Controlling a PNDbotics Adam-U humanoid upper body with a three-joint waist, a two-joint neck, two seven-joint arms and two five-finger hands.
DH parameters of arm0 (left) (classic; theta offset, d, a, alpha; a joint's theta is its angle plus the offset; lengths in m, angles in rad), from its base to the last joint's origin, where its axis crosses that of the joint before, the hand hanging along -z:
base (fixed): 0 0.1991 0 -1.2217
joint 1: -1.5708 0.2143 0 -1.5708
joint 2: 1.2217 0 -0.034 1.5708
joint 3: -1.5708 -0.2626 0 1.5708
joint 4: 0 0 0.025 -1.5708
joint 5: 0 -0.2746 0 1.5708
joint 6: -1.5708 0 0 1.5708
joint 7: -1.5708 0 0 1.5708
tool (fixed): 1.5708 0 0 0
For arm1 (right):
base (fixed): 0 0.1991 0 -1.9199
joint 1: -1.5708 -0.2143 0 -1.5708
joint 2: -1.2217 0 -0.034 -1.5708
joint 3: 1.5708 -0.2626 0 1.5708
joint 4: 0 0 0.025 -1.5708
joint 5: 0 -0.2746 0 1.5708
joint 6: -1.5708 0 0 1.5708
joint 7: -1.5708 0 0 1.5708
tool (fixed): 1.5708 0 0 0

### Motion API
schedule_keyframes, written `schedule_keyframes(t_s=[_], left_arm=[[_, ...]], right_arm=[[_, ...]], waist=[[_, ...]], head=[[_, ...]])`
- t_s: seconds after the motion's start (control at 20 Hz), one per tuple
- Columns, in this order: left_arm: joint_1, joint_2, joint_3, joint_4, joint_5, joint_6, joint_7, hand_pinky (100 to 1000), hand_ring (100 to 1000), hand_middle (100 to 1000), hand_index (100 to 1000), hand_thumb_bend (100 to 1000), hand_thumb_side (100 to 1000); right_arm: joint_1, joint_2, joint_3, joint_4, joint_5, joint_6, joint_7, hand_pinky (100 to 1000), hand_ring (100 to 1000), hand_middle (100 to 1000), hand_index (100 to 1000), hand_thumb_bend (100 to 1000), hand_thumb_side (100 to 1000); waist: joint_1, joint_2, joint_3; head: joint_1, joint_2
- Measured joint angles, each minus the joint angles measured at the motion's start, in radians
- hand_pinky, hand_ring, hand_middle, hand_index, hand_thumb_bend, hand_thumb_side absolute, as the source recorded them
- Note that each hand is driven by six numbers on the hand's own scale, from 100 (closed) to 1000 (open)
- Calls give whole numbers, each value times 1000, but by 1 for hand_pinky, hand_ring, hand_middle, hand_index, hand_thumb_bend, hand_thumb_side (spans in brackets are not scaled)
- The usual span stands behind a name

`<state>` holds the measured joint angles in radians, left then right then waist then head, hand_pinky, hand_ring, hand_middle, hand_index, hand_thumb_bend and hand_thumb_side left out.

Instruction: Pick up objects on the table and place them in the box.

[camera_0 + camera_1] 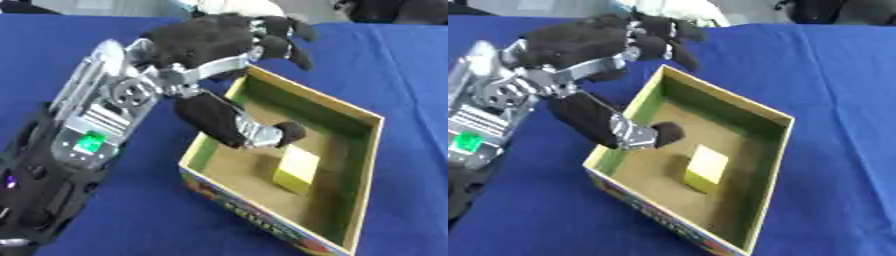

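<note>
In the left eye view, the robot's left hand (219,45) reaches in from the lower left over a desk (411,70) covered in blue cloth, its black fingers (293,42) spread and only slightly bent above the far corner of an open cardboard box (372,150), while the thumb (236,125) dips down inside the box near its left wall. The hand holds nothing. A yellow block (296,169) lies on the brown floor of the box, just beside the tip of the thumb but apart from it, roughly in the middle of the box. The box has green inner walls and a printed, coloured outer side facing the camera. On the forearm a small green light (89,141) glows among silver parts. In the right eye view, the same left hand (597,37) hangs over the box's (767,165) far left corner with fingers relaxed and empty, the thumb (619,127) pointing down into it, and the yellow block (706,167) rests on the box floor a little to the right of the thumb tip. The right hand shows in neither view.
</note>
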<state>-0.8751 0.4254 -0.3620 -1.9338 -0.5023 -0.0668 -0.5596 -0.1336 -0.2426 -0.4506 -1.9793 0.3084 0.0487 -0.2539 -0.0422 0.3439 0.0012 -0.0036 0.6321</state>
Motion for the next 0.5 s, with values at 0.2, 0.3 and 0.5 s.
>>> schedule_keyframes(t_s=[0.2,0.3,0.5], left_arm=[[127,77,97,-42,98,-13,135,824,894,962,822,100,751],[197,97,157,-47,146,-26,230,821,896,977,800,100,791],[331,106,278,-47,223,-38,429,829,908,1000,789,100,861]], right_arm=[[-3,-1,-6,0,1,-1,-11,569,636,535,800,100,1000],[-7,-1,-6,0,2,-3,-15,570,637,536,800,100,1000],[-8,-1,-11,0,2,-12,-26,570,637,536,799,100,1000]], waist=[[-3,0,9],[-4,0,13],[-13,0,20]], head=[[-9,0],[-10,0],[-12,0]])
